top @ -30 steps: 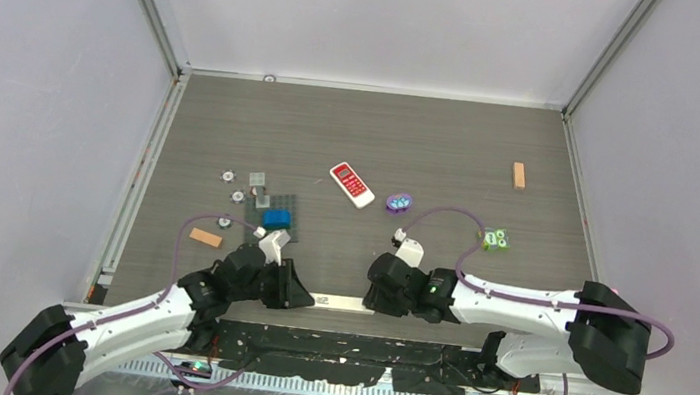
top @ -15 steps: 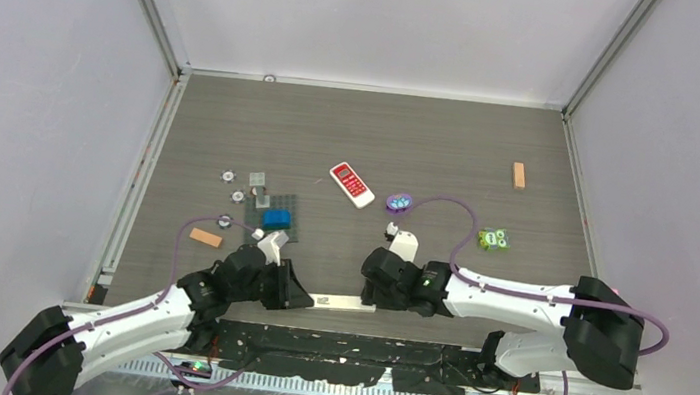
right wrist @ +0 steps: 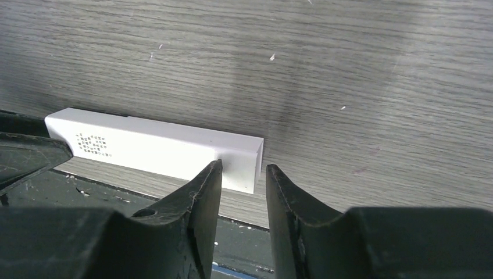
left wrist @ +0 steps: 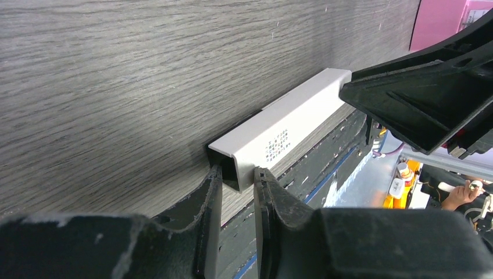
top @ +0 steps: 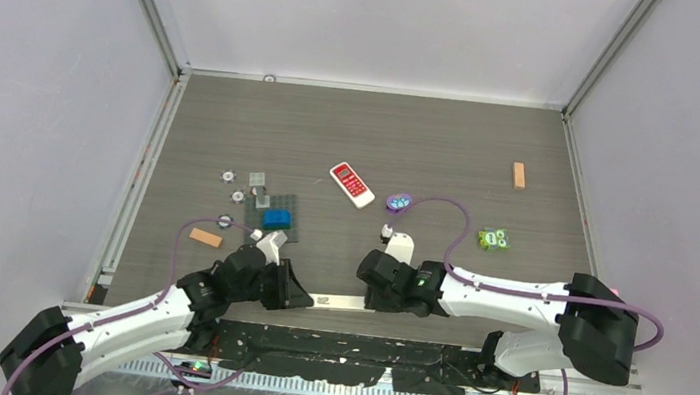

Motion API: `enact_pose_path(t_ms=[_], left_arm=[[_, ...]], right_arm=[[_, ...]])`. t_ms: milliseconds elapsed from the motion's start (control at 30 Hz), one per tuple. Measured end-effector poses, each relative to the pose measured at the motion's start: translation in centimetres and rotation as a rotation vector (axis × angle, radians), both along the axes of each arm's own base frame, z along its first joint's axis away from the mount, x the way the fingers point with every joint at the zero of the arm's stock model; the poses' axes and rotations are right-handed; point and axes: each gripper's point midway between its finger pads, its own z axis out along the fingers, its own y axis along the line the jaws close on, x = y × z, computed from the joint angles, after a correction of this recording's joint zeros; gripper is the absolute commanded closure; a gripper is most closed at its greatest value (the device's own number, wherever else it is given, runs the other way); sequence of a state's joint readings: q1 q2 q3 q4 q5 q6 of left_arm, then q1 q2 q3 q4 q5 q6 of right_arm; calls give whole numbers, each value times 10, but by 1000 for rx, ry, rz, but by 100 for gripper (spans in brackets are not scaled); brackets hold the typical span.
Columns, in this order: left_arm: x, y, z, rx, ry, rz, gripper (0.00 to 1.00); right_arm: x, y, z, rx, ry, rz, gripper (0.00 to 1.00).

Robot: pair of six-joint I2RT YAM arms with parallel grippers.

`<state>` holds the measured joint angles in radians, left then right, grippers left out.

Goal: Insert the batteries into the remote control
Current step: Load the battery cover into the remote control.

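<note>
The remote control point(top: 338, 302), a long narrow white bar, lies along the table's near edge. My left gripper point(top: 298, 299) holds its left end. In the left wrist view the fingers point(left wrist: 212, 180) press either side of the bar's point(left wrist: 290, 125) dark hollow end, and my left gripper point(left wrist: 237, 174) is shut on it. My right gripper point(top: 372, 296) is at the bar's right end. In the right wrist view its jaws stand slightly apart astride the end section of the remote point(right wrist: 145, 148), and my right gripper point(right wrist: 241, 171) is not clamped. No batteries show in any view.
A wider white remote with a red face point(top: 352, 185) lies mid-table. A grey plate with a blue brick point(top: 275, 217) is left of centre. Orange blocks point(top: 206, 237) point(top: 519, 175), a purple piece point(top: 398, 201) and a green piece point(top: 494, 238) lie around. A black rail point(top: 358, 345) borders the near edge.
My right gripper has shifted only slightly at the remote's right end. The remote has hardly moved. The left gripper has hardly moved.
</note>
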<state>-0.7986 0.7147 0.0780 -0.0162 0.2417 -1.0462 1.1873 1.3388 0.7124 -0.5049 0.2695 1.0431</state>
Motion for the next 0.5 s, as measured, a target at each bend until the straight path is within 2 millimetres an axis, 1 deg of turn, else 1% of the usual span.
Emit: enact_pose_path(t_ms=[100,233,433,500], left_arm=[[0,0,0,0,2,1,77],[0,0,0,0,2,2,77],[0,-1,-1,-1,7,1,77],[-1,-1,-1,-2,10,0,78]], right_arm=[[0,3,0,10,5,-1,62],[-1,6,-1,23,8,-1,68],[-1,4,-1,18,10,-8,78],[-1,4,-1,18,11,-8,80]])
